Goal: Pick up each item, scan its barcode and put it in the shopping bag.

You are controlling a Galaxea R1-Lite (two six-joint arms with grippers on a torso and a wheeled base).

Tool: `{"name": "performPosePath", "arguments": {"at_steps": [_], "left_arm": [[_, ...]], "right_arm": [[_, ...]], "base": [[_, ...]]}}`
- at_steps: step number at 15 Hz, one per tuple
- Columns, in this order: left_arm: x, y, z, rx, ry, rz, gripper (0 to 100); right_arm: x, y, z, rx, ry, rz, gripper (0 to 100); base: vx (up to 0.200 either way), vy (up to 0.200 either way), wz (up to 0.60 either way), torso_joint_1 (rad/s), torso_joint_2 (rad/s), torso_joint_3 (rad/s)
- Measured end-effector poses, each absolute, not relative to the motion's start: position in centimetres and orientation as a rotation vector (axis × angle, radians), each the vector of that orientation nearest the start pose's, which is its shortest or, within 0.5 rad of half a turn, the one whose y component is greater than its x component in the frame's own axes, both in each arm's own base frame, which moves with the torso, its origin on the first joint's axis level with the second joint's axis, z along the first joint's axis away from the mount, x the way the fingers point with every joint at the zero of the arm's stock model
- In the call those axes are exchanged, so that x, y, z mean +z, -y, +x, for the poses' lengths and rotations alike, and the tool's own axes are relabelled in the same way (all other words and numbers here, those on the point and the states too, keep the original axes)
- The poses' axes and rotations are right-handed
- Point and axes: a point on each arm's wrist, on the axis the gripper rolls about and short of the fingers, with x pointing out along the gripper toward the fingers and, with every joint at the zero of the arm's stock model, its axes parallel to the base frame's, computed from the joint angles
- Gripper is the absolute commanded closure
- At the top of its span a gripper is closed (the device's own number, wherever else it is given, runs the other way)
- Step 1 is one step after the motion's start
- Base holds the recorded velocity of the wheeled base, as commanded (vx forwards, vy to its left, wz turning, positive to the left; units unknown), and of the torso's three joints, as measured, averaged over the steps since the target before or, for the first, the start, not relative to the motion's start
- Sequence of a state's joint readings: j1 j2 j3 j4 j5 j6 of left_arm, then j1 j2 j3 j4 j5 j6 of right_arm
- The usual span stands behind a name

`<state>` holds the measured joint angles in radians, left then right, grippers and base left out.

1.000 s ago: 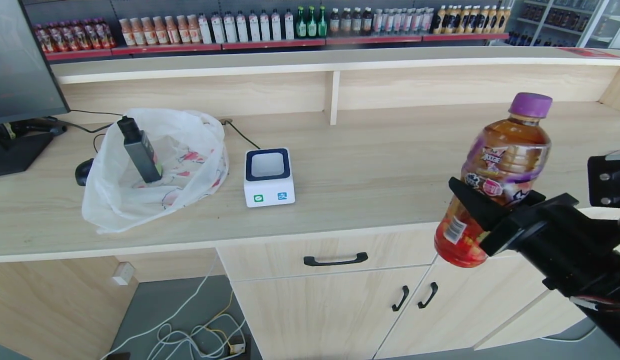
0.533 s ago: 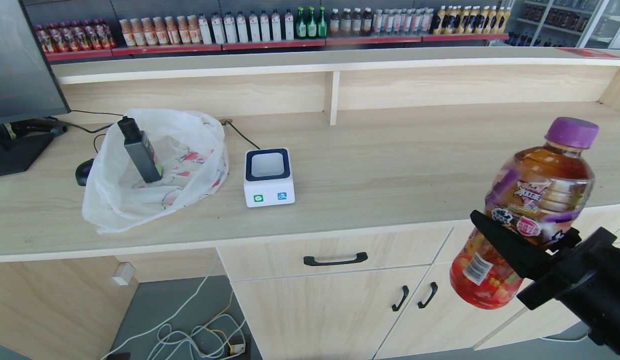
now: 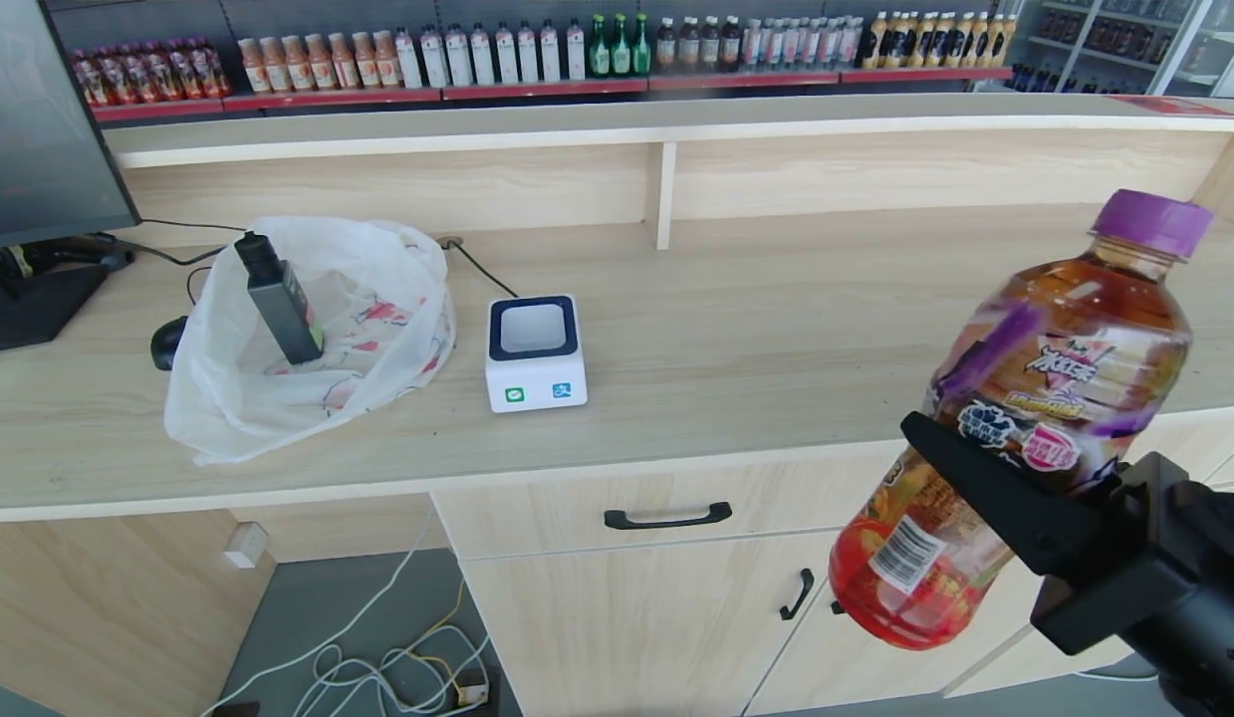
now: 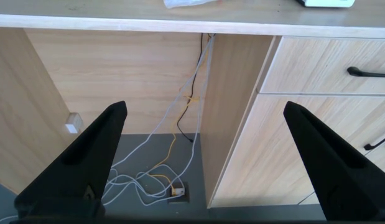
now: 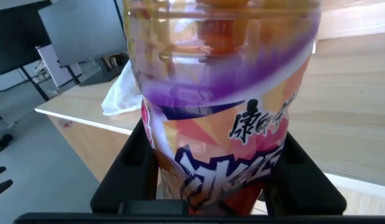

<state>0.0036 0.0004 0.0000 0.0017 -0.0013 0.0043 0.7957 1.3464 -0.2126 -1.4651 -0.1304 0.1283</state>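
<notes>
My right gripper (image 3: 1025, 483) is shut on a tea bottle (image 3: 1035, 398) with a purple cap and a purple-and-red label, held tilted in front of the counter's right end, barcode facing the head camera. The right wrist view has the bottle (image 5: 223, 106) between the fingers (image 5: 133, 168). A white barcode scanner (image 3: 534, 351) with a dark-rimmed window stands mid-counter. Left of it lies the white shopping bag (image 3: 308, 334), open, with a dark grey box (image 3: 278, 299) standing in it. My left gripper (image 4: 204, 162) hangs open in front of the counter edge, by the cabinet.
A monitor (image 3: 39, 149) on a stand and a black mouse (image 3: 166, 341) sit at the counter's left. Cables trail on the floor (image 3: 377, 667) under the counter. Drawer and door handles (image 3: 666, 518) face me. Shelves of bottles (image 3: 577, 50) line the back wall.
The right gripper carried the bottle first down and right, then closer to the camera, so it now looms larger with its barcode showing. Bag, scanner and box stayed put.
</notes>
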Motion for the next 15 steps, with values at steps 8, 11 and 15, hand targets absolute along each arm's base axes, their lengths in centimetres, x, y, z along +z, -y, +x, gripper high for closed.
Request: {"name": "performPosePath", "arguments": {"at_steps": [8,11,15], "left_arm": [[7.5,0.0,-2.3,0.001,-0.002,0.005,0],[7.5,0.0,-2.3,0.001,-0.002,0.005,0],[7.5,0.0,-2.3,0.001,-0.002,0.005,0]], "right_arm": [[20.9,-14.4,11.9,0.816,0.189,0.527,100],[20.8,-14.6,11.8,0.824,0.179,0.534,100],[20.7,-14.9,11.3,0.854,0.167,0.541,100]], "base": [[0.0,0.0,0.0,0.0,0.0,0.0],[0.0,0.0,0.0,0.0,0.0,0.0],[0.0,0.0,0.0,0.0,0.0,0.0]]}}
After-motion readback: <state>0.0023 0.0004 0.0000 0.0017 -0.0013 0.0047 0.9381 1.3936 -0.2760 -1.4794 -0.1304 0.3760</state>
